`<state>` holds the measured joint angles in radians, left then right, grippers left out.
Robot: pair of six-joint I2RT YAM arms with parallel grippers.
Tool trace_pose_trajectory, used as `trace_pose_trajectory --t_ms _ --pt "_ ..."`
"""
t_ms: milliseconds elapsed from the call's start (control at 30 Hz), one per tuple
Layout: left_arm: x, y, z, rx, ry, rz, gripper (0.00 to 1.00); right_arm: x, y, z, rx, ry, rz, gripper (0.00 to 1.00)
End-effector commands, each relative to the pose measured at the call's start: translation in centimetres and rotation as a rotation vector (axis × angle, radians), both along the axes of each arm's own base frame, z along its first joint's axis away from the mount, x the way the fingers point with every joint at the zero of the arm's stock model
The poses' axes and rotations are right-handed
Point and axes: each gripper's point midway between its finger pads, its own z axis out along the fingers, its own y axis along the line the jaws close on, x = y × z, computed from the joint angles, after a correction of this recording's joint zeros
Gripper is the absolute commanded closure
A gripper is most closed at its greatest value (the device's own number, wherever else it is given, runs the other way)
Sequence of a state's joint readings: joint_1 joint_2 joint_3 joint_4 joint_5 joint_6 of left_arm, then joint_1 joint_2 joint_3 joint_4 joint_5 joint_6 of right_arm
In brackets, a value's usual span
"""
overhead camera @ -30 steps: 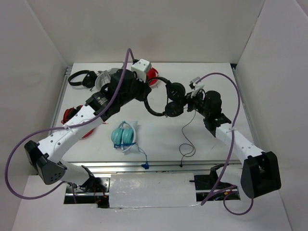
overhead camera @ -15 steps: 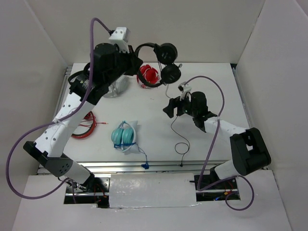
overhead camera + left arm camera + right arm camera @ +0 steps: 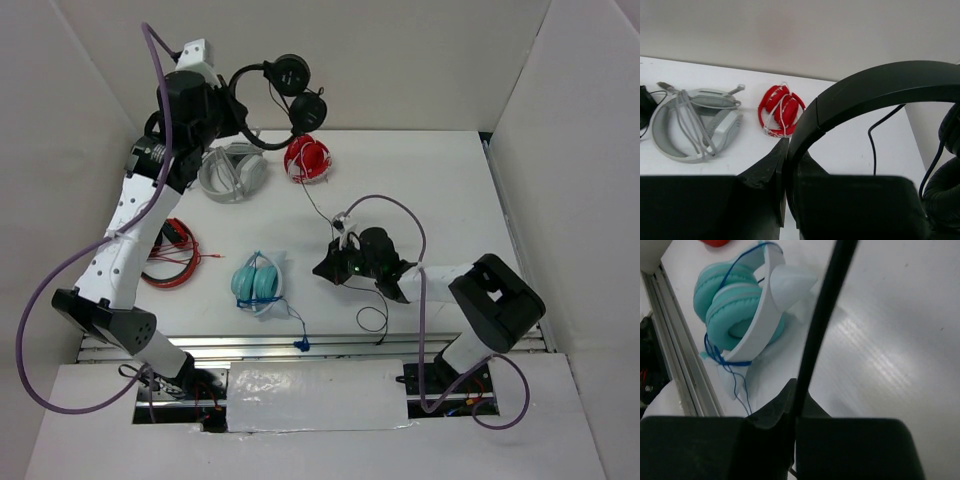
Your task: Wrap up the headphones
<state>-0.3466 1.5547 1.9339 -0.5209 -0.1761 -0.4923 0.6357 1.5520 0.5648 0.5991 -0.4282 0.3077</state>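
1. The black headphones have been raised high over the far edge of the surface, with the headband clamped in the left gripper's jaws.
2. The right gripper has been brought low, and its jaws have been clenched on the cable; winding can likely begin.
3. Red headphones, grey headphones and teal headphones lie near the cable's run, so snagging is judged possible.

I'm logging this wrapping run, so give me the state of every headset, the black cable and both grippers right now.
headphones: held up in the air, not wrapped.
cable: unwrapped, running down from the earcups.
left gripper: shut on the headphones' headband.
right gripper: shut on the cable.
teal headphones: folded, lying down, blue cable wound, tail loose.
red headphones: folded, wrapped in white cable.
grey headphones: lying flat, cable wound across.
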Motion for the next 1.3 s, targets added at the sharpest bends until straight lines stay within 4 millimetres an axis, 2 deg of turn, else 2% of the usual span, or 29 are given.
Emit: trace_pose_trajectory --t_ms 0,133,233,267,300,433,500,600,633,667,733,800,833,900,933,1000,1033,1133,1167,1200,1267 --pt "0.3 2.7 4.4 -0.063 -0.119 0.091 1.0 -1.0 0.6 2.2 0.063 -0.05 0.003 1.0" --pt "2.1 5.8 3.1 -0.024 -0.091 0.177 1.0 -2.7 -0.5 3.3 -0.007 -0.082 -0.037 1.0" --pt "3.5 8.4 0.2 -0.005 -0.016 0.306 1.0 -3.1 -1.7 3.9 -0.1 -0.115 -0.109 1.0" --pt "3.8 8.8 -0.7 0.009 0.004 0.325 1.0 -2.5 -2.1 4.6 -0.124 -0.132 -0.155 1.0" --pt "4.3 9.4 -1.5 0.015 0.018 0.331 1.0 -2.9 -2.0 5.0 -0.14 -0.146 -0.149 1.0" --pt "5.6 11.0 -4.1 0.01 0.068 0.355 1.0 -3.7 -4.0 7.4 -0.213 -0.21 -0.234 1.0" --pt "6.1 12.0 -5.2 0.02 0.1 0.381 1.0 -3.9 -4.6 9.2 -0.234 -0.243 -0.275 1.0" --pt "6.5 13.0 -7.0 0.022 0.141 0.382 1.0 -4.3 -6.3 11.2 -0.314 -0.284 -0.361 1.0" --pt "6.4 13.3 -8.3 0.029 0.168 0.39 1.0 -4.2 -7.0 11.9 -0.343 -0.295 -0.393 1.0" --pt "6.4 13.5 -8.2 0.026 0.156 0.392 1.0 -4.2 -7.5 12.5 -0.361 -0.318 -0.411 1.0" --pt "6.4 13.3 -9.6 0.038 0.174 0.369 1.0 -3.9 -8.2 14.5 -0.377 -0.366 -0.457 1.0" --pt "6.3 11.8 -10.4 0.065 0.188 0.331 1.0 -3.5 -8.5 15.9 -0.407 -0.432 -0.469 1.0" --pt "6.0 10.9 -11.4 0.108 0.212 0.34 1.0 -2.8 -8.3 18.0 -0.398 -0.507 -0.496 1.0" --pt "5.7 9.8 -12.6 0.157 0.243 0.347 1.0 -2.1 -8.6 19.1 -0.443 -0.567 -0.506 1.0" --pt "5.3 9.7 -13.7 0.186 0.268 0.361 1.0 -1.7 -8.4 21.2 -0.41 -0.604 -0.535 1.0" --pt "5.2 8.1 -16.1 0.216 0.314 0.324 1.0 -0.7 -8.4 23.2 -0.449 -0.679 -0.54 1.0" --pt "5.0 7.8 -17.6 0.234 0.347 0.316 1.0 -0.3 -8.4 25.4 -0.43 -0.707 -0.562 1.0" --pt "4.5 5.7 -21.7 0.296 0.433 0.232 1.0 0.8 -9.0 29.5 -0.42 -0.797 -0.612 1.0" --pt "4.1 4.1 -22.8 0.32 0.447 0.17 1.0 1.4 -9.7 30.6 -0.413 -0.815 -0.648 1.0" --pt "3.7 3.4 -24.0 0.339 0.459 0.147 1.0 1.4 -9.8 33.1 -0.34 -0.825 -0.669 1.0" --pt "3.0 1.2 -25.0 0.398 0.454 0.076 1.0 1.5 -8.7 33.9 -0.307 -0.833 -0.579 1.0"
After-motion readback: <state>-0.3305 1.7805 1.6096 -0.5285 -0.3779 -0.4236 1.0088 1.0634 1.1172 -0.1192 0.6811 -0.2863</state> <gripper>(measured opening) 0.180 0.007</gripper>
